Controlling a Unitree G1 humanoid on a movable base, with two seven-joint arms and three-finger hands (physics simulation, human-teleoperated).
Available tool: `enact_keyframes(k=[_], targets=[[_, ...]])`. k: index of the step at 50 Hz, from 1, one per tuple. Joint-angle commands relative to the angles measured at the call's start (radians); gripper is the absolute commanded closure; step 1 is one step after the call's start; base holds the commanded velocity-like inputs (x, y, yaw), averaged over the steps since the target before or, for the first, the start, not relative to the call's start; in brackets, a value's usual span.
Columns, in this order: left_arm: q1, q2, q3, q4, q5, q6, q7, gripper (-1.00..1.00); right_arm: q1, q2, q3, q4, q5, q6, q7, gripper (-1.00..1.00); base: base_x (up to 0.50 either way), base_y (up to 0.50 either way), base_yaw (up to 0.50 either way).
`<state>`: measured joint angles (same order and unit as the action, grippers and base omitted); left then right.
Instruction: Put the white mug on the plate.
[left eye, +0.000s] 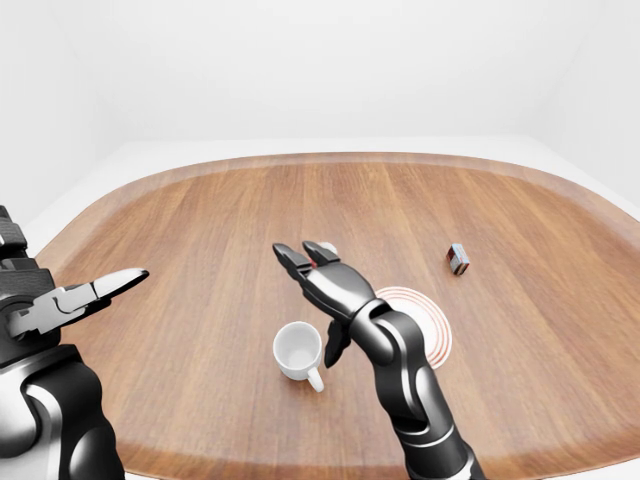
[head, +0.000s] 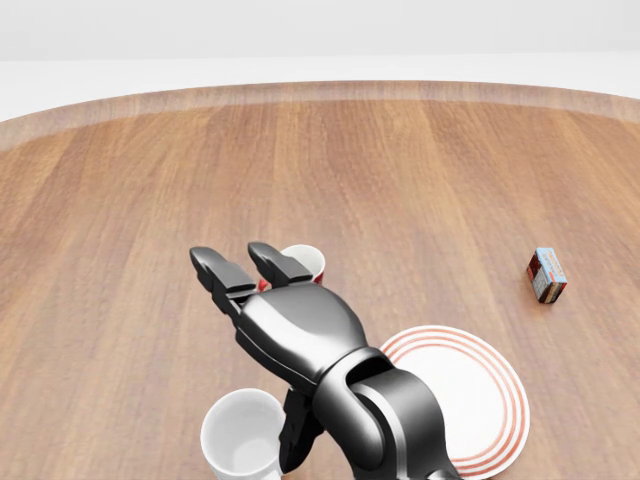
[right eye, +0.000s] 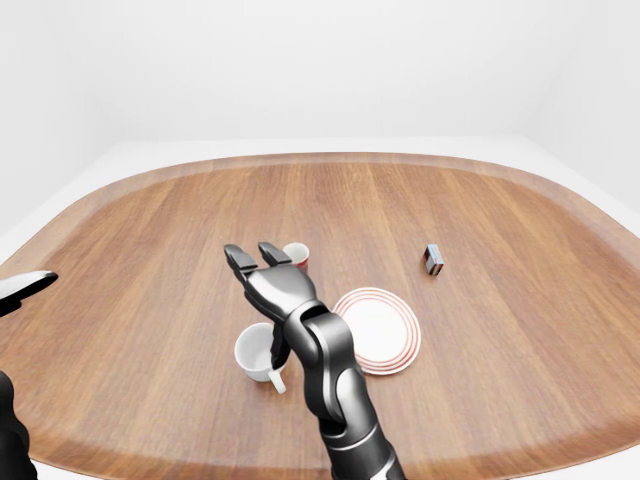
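Reaching is the step in hand, I judge: the right hand (head: 262, 300) is over the table (left eye: 200, 210) with its fingers (head: 222, 275) spread and pointing to the far side, and it holds nothing. Its thumb hangs down just beside the right side of the white mug (left eye: 298, 350), but I cannot tell if it touches the mug. The white mug stands upright on the wood, near the robot, with its handle turned toward the near edge in the left-eye view. The plate (right eye: 385, 335), white with red rings, lies to the right of the mug, close but apart, and nothing is on it. A red patterned mug (right eye: 296, 254) stands farther away, partly hidden behind the fingers. A small box (head: 546, 275) lies well apart at the right. The left hand (left eye: 75, 298) is at the left edge of the left-eye view, fingers extended, empty and away from everything.

For the next move, the right hand should probably come lower and nearer, so that fingers and thumb stand on both sides of the mug wall, and then close. It must avoid pushing the mug over or touching the red one
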<state>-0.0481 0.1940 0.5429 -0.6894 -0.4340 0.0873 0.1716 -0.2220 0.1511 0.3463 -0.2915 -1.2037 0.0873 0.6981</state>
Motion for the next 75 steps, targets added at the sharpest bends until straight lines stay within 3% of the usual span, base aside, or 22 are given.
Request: enact_keyframes(k=[1, 20, 51, 65, 75], targets=[[0.000, 0.000, 0.000, 0.001, -0.001, 0.000, 0.001, -1.00, 0.032, -0.001, 0.018, 0.128, -0.001, 0.000, 0.000, -1.00, 0.00, 0.00, 0.00], [0.004, -0.004, -0.003, -0.001, 0.004, 0.000, -0.003, -1.00, 0.031, 0.006, 0.029, 0.266, 0.024, 0.000, 0.000, -1.00, 0.00, 0.00, 0.00], [0.008, -0.012, -0.011, 0.005, 0.013, 0.000, -0.008, -1.00, -0.206, 0.077, -0.036, 0.595, 0.010, 0.000, 0.000, -1.00, 0.00, 0.00, 0.00], [0.007, -0.010, -0.010, 0.005, 0.009, 0.000, -0.006, -1.00, -0.334, 0.074, -0.088, 0.880, 0.036, 0.000, 0.000, -1.00, 0.00, 0.00, 0.00], [0.006, -0.010, -0.010, 0.007, 0.007, 0.000, -0.006, -1.00, -0.369, 0.072, -0.092, 0.969, 0.038, 0.000, 0.000, -1.00, 0.00, 0.00, 0.00]])
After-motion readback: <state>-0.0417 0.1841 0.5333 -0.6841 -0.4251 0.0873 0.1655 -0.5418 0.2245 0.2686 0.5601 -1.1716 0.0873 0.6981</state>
